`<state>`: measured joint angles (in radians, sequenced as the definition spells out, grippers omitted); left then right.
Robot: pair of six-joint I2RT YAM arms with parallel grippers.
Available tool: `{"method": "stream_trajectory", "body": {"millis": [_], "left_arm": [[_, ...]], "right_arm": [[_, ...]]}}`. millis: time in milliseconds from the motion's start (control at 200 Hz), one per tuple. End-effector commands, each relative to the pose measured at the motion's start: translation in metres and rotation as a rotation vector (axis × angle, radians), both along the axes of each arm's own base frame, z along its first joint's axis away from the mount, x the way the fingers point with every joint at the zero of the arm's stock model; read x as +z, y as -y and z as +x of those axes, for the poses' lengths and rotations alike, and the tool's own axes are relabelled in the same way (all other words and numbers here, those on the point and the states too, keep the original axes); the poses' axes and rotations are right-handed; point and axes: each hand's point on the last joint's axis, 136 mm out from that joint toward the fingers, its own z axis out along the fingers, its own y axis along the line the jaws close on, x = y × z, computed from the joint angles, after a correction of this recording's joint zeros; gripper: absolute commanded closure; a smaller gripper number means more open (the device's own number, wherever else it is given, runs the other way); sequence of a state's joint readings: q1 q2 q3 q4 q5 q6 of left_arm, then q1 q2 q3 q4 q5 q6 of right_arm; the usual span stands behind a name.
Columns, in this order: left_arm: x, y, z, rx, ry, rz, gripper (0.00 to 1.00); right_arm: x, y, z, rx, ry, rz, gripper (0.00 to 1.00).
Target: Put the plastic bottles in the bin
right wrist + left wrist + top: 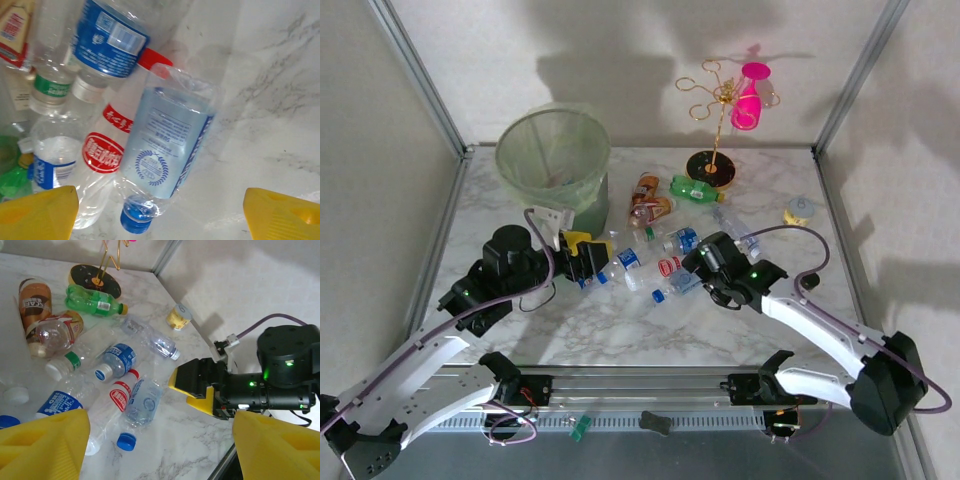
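Overhead, the bin (pixel 523 168) stands upright — closer, a blue-capped bottle (pixel 165 150).

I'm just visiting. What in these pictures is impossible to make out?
- Top view: what lies inside the bin; its crinkled liner blurs the contents.
- Top view: the bottle at the left gripper, partly covered by it.
- Right wrist view: the blue-labelled bottle, cut off by the top edge.

Brightness: bright, even white light in all three views.
Shadows: soft doubled shadows of the bin (pixel 553 160) and gold stand (pixel 718 120) fall toward 12 o'clock on the back wall (pixel 620 60).
Glare: mild sheen on the marble counter (pixel 270 100); small highlights on the clear bottle (pixel 167 150).
Focus: yellow fingers (pixel 40 445) soft at 7 o'clock.
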<state>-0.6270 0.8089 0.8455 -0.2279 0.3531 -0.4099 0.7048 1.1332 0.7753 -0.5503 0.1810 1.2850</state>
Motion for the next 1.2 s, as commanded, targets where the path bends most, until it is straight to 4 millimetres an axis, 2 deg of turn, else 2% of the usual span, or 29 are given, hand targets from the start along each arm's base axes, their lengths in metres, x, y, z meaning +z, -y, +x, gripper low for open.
{"method": "stream_trajectory", "body": {"millis": [0, 35, 180, 360, 566, 856, 966, 1056, 1197], "left_arm": [[0.014, 0.006, -0.004, -0.046, 0.066, -0.026, 0.25], [0.013, 0.006, -0.004, -0.047, 0.065, -0.024, 0.25], [0.011, 0.006, -0.005, -0.048, 0.063, -0.016, 0.25], [0.020, 0.006, -0.010, -0.067, 0.068, -0.032, 0.26], [0.025, 0.005, -0.013, -0.078, 0.084, -0.018, 0.26], [0.023, 0.008, -0.012, -0.087, 0.077, -0.016, 0.26], [0.020, 0.009, -0.012, -0.090, 0.069, -0.020, 0.26], [0.022, 0.008, -0.011, -0.082, 0.070, -0.019, 0.27], [0.021, 0.004, -0.010, -0.062, 0.072, -0.005, 0.27]], "right_arm": [[-0.013, 0.000, 0.000, -0.052, -0.041, 0.016, 0.14], [-0.018, 0.006, 0.005, -0.083, -0.049, 0.015, 0.14], [-0.029, 0.005, 0.017, -0.107, -0.056, 0.027, 0.14], [-0.054, 0.008, 0.025, -0.134, -0.112, 0.031, 0.16], [-0.056, 0.006, 0.039, -0.151, -0.075, 0.029, 0.17], [-0.081, -0.006, 0.046, -0.127, -0.122, 0.036, 0.22], [-0.081, -0.008, 0.049, -0.122, -0.127, 0.028, 0.29], [-0.080, -0.003, 0.046, -0.137, -0.134, 0.015, 0.41], [-0.067, 0.002, 0.043, -0.148, -0.110, 0.022, 0.52]]}}
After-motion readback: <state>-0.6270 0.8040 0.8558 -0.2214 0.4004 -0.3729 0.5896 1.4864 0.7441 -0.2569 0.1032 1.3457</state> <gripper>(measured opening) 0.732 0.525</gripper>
